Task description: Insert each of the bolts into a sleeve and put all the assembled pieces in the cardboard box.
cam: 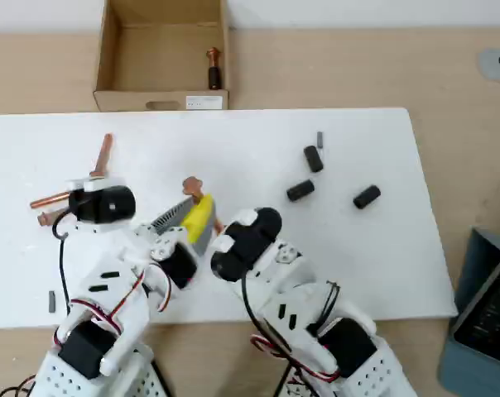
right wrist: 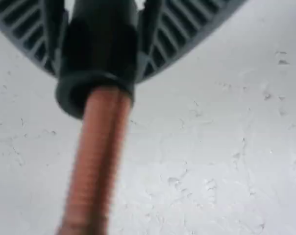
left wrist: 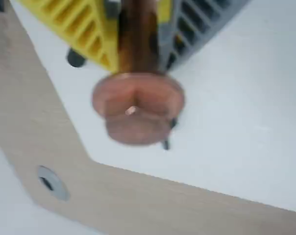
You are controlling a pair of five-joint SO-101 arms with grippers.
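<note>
Crowded middle, open lane to the box
The arms (cam: 126, 281) meet mid-board, left jaws clamped on one bolt (left wrist: 138, 98), right jaws on its sleeve (right wrist: 96, 63), barring the gap between. Loose bolts (cam: 105, 154) lie left, three spare sleeves (cam: 313, 158) right; bare white board (cam: 258, 132) runs between up to the cardboard box (cam: 161, 99).

The high camera looks steeply down over the whole bench (cam: 333, 74) from well above. Both wrist cameras sit very near, angled down at it, sharing one bolt (left wrist: 137, 105).
</note>
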